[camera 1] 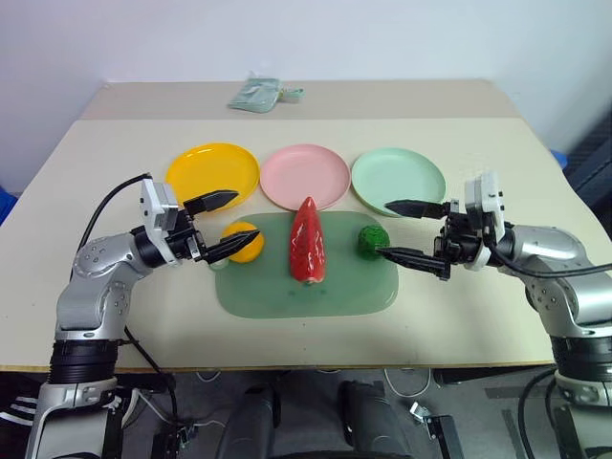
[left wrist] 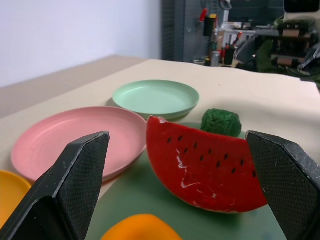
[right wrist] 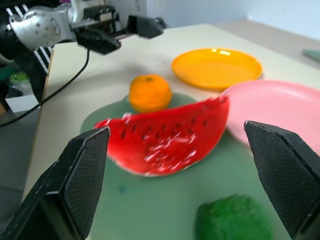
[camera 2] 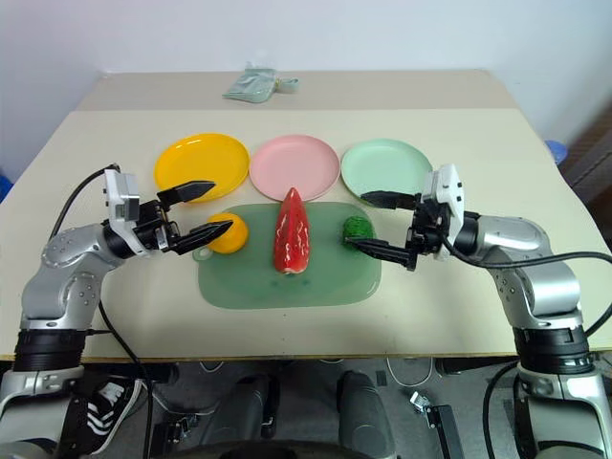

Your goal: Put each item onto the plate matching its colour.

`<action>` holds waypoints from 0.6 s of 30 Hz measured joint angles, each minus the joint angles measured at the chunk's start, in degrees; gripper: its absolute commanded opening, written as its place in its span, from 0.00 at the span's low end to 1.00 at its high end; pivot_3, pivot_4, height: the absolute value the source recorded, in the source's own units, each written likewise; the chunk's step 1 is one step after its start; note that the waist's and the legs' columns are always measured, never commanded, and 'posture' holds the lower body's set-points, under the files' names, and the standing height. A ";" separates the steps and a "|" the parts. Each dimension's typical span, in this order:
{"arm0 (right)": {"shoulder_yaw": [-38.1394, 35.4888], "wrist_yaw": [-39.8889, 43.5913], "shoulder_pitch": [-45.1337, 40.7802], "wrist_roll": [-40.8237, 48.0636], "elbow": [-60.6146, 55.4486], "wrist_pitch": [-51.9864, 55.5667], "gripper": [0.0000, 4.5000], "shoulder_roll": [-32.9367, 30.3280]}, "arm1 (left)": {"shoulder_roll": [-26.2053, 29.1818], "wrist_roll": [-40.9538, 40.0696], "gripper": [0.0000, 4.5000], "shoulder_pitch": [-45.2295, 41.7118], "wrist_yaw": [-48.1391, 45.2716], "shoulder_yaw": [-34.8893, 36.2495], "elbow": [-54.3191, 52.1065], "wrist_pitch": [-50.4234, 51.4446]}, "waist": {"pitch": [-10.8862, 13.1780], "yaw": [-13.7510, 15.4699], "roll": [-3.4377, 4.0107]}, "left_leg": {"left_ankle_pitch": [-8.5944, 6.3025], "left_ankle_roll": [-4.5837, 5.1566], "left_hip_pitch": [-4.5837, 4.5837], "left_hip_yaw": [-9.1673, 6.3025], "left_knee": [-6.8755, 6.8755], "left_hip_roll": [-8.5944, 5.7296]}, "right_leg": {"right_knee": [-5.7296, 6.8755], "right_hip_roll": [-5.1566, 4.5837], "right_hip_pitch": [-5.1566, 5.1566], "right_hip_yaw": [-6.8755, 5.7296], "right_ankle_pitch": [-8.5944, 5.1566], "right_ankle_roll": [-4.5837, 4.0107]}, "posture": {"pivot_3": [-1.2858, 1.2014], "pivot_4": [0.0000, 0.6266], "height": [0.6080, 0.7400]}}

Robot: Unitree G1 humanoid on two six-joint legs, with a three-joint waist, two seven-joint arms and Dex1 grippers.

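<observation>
On the beige desk (camera 1: 115, 325), a flat green mat (camera 1: 306, 287) lies toward the near edge and carries all three items: the round orange fruit (camera 1: 245, 241) at its left end, the red watermelon wedge (camera 1: 307, 241) in the middle, and the bumpy dark-green lump (camera 1: 372, 239) at its right end. The left hand (camera 1: 226, 225) hovers at the mat's left end with its black fingers spread wide, the orange fruit just beside them, holding nothing. The right hand (camera 1: 402, 230) hovers at the right end, also wide and empty, near the green lump. Beyond the mat, three plates stand in a row: yellow plate (camera 1: 212, 172), pink plate (camera 1: 304, 175), mint green plate (camera 1: 398, 180). A pale crumpled packet (camera 1: 256, 94) lies near the far edge.
</observation>
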 measured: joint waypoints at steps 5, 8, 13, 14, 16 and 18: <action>-0.58 -1.12 0.02 0.07 -0.78 0.20 0.98 -0.02 | -0.49 0.21 1.00 -3.18 -1.10 -1.00 3.40 -0.25 | 0.00 0.07 0.00 | 0.00 0.00 0.00 0.01 0.01 -0.01 | -0.01 0.00 0.00 0.00 0.00 0.00 | 0.52 0.24 1.00; -1.14 -1.71 0.05 0.10 -1.83 0.48 0.98 -0.06 | -1.45 0.19 1.00 -4.19 -1.28 -1.06 4.38 -0.50 | 0.00 0.03 0.00 | 0.00 0.00 0.00 -0.01 0.00 0.00 | 0.00 0.01 0.00 0.00 0.00 0.00 | 0.52 0.24 1.00; -1.13 -2.27 -0.02 0.11 -2.21 1.13 0.98 -0.06 | -1.37 0.18 1.00 -5.50 -1.47 -0.83 6.72 -2.22 | 0.00 0.02 0.00 | 0.00 0.00 0.00 0.00 0.00 0.00 | 0.00 0.01 0.00 0.00 0.00 0.00 | 0.52 0.24 1.00; -1.10 -2.25 -0.21 0.10 -2.20 1.14 0.98 -0.05 | -1.26 0.15 1.00 -5.50 -1.48 -0.77 6.72 -2.22 | 0.00 0.03 0.00 | 0.00 0.00 0.00 0.00 0.00 0.00 | 0.00 0.01 0.00 0.00 0.00 0.00 | 0.52 0.24 1.00; -0.97 -2.22 -1.14 0.09 -2.17 1.21 0.98 0.07 | -1.00 0.02 1.00 -5.48 -1.49 -0.07 6.72 -2.26 | 0.00 -0.01 0.00 | 0.00 0.00 0.00 -0.01 0.00 0.00 | 0.00 0.01 0.00 0.00 0.00 0.00 | 0.52 0.24 1.00; -0.78 -2.19 -2.27 0.08 -2.14 1.20 0.98 0.31 | -0.36 -0.04 1.00 -5.49 -1.37 0.86 6.73 -2.29 | 0.00 -0.03 0.00 | 0.00 0.00 0.00 -0.01 -0.01 0.00 | 0.00 0.01 -0.01 0.00 0.00 0.00 | 0.52 0.24 1.00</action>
